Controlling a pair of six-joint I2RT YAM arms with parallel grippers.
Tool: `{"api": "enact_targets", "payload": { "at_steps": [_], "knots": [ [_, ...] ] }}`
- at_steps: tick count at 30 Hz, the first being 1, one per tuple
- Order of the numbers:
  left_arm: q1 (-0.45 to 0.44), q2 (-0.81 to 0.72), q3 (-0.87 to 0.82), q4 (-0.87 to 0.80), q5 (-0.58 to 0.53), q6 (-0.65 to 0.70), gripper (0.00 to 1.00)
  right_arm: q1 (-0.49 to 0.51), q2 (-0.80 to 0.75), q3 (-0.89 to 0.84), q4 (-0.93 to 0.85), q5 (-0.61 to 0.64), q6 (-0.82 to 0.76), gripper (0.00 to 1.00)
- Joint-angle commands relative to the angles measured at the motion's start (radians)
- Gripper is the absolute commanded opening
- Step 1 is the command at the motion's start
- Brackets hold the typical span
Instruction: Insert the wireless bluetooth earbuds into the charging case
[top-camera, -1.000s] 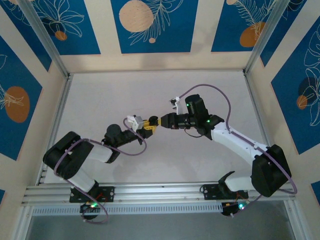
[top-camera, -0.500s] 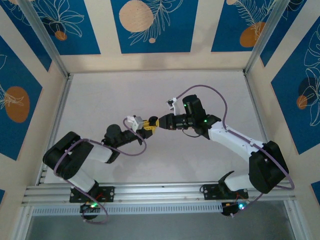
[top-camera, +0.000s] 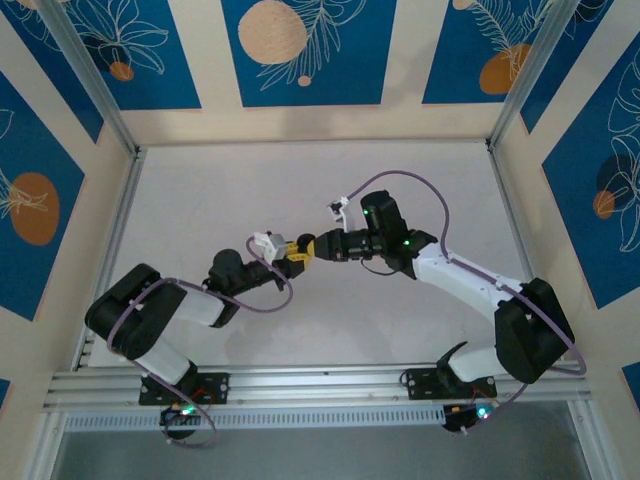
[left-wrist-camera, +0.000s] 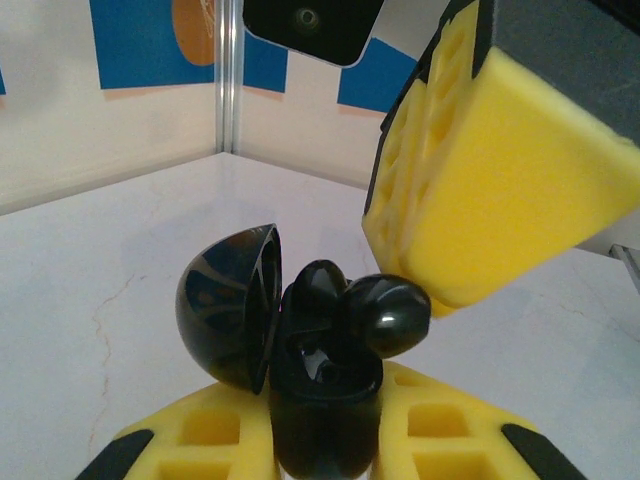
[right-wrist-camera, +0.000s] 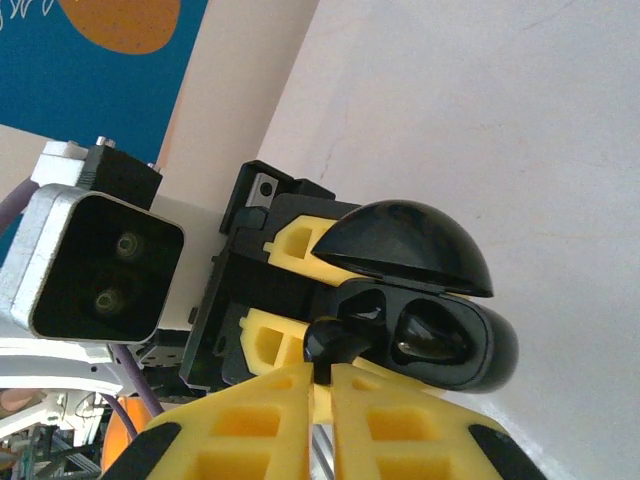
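Note:
My left gripper (left-wrist-camera: 325, 442) is shut on the black charging case (left-wrist-camera: 322, 420), which stands upright with its domed lid (left-wrist-camera: 228, 303) swung open to the left. A glossy black earbud (left-wrist-camera: 390, 315) rests at the case's open mouth, and my right gripper (right-wrist-camera: 322, 372) is shut on its stem. In the right wrist view that earbud (right-wrist-camera: 336, 338) sits at the nearer pocket of the case (right-wrist-camera: 485, 352), under the open lid (right-wrist-camera: 410, 240). Seen from above, the left gripper (top-camera: 291, 251) and the right gripper (top-camera: 311, 246) meet tip to tip at mid-table.
The white tabletop (top-camera: 300, 180) stretches behind and beside the arms. Aluminium posts and blue-and-cream wall panels (top-camera: 300, 50) enclose it, and a rail (top-camera: 320, 385) runs along the near edge. The left arm's wrist camera (right-wrist-camera: 100, 265) sits close behind the case.
The right arm has pushed a little to the left, bringing the earbud up to the case. The left arm and the case have stayed put.

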Motion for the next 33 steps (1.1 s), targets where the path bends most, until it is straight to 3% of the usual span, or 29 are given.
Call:
{"api": "enact_targets", "payload": {
  "at_steps": [1, 14, 20, 24, 33],
  "knots": [
    [-0.011, -0.035, -0.002, 0.043, 0.024, 0.015, 0.2, 0.011, 0.023, 0.027, -0.001, 0.002, 0.007, 0.12],
    [-0.011, -0.083, -0.003, -0.013, 0.029, 0.037, 0.2, 0.021, 0.011, 0.045, -0.002, 0.015, -0.006, 0.14],
    [-0.01, -0.101, 0.003, -0.026, 0.069, 0.038, 0.2, -0.007, -0.119, 0.029, -0.072, 0.046, -0.077, 0.25],
    [-0.01, -0.111, 0.011, -0.02, 0.116, 0.017, 0.2, -0.071, -0.2, 0.012, -0.127, 0.021, -0.137, 0.44],
    [-0.022, -0.142, 0.055, -0.052, 0.23, -0.037, 0.2, -0.132, -0.096, 0.089, -0.209, -0.169, -0.221, 0.54]
  ]
}}
